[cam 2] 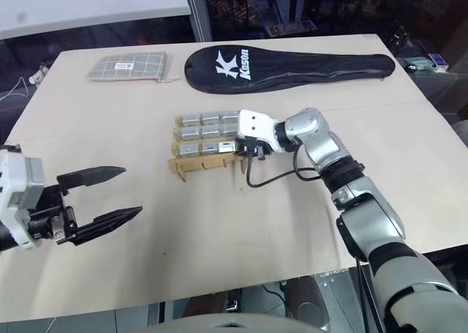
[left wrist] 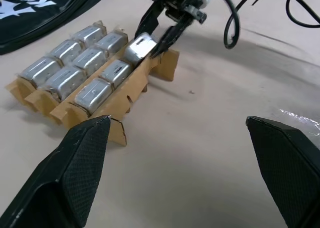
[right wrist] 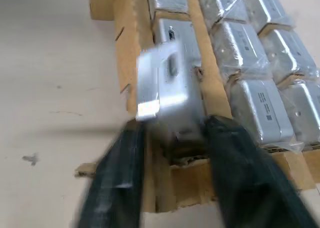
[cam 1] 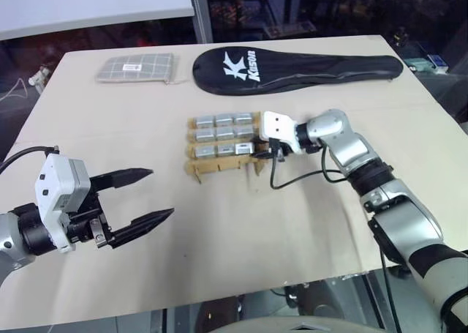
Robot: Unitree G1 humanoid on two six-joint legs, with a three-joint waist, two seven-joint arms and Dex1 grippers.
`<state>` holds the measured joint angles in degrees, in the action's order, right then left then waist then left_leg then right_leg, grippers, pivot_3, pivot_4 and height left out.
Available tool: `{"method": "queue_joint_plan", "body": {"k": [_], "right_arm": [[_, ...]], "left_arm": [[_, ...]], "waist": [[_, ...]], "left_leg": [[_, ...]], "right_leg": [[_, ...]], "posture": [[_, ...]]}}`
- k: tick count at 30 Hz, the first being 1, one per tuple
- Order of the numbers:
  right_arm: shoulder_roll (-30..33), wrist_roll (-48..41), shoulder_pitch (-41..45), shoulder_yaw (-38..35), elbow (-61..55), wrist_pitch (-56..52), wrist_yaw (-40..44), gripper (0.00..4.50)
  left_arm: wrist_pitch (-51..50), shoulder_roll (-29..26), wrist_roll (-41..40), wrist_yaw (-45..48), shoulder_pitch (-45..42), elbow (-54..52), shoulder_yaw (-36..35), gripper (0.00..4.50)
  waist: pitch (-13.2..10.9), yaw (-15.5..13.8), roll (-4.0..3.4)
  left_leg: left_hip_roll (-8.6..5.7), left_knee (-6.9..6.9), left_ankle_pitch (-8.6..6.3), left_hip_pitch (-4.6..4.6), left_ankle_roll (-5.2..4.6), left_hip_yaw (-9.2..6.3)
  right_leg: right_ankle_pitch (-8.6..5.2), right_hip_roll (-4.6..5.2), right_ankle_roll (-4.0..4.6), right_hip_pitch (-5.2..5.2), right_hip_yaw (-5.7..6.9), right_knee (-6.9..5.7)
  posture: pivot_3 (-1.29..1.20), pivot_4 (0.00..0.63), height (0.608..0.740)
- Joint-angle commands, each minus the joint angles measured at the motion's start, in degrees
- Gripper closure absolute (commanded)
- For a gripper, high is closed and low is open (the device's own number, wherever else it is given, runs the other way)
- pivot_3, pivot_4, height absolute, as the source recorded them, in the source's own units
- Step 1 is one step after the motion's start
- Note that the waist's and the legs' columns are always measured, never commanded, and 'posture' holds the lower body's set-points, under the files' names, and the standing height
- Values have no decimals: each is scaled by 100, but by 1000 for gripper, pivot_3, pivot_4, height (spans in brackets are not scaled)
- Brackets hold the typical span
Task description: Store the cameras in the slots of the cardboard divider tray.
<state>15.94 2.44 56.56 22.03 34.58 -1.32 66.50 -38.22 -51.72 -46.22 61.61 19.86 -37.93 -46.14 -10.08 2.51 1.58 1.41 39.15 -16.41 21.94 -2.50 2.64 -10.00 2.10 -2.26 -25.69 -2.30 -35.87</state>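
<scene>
- The left gripper (cam 1: 139, 197) is nearest. It hangs over bare table (cam 1: 241, 252), well apart from the tray, with its two black fingers spread wide and nothing between them.
- The left arm sits low at the left side, its gripper pointing across toward the tray.
- Farther on stands the cardboard divider tray (cam 1: 219, 165). The silver-grey cameras (cam 1: 223, 133) sit in its slots, most of them wrapped in clear plastic.
- The last camera (left wrist: 139, 46) sits tilted at the tray's near right corner slot, not yet all the way down.
- The right gripper (left wrist: 161, 26) has one finger on each side of this last camera. The fingers look close against it, but it is hard to tell if they squeeze it or have let go.
- The right arm reaches in from the right, with the wrist bent so the gripper points left and a bit down.
- The step looks like the very last one. Next, the camera likely needs a gentle push straight down so it sits flat, and then the fingers must open and pull away without tipping the tray.
</scene>
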Motion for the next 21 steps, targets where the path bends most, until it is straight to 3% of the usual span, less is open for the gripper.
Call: {"method": "queue_joint_plan", "body": {"k": [1,21], "right_arm": [[-46,-203,23,-190,-337,-206,83,1910],[-90,14,66,-158,-262,-106,-224,1910]], "left_arm": [[112,-116,-13,-2,-86,-2,14,0],[117,-146,-12,-74,-222,32,157,0]], "waist": [[0,1,0],[-1,3,-2]], "left_leg": [[0,-2,0,1,0,0],[0,-6,0,0,0,0]], "right_leg": [[0,0,0,0,0,0],[0,0,0,-3,-1,1]], "posture": [[0,150,740],[0,150,740]]}}
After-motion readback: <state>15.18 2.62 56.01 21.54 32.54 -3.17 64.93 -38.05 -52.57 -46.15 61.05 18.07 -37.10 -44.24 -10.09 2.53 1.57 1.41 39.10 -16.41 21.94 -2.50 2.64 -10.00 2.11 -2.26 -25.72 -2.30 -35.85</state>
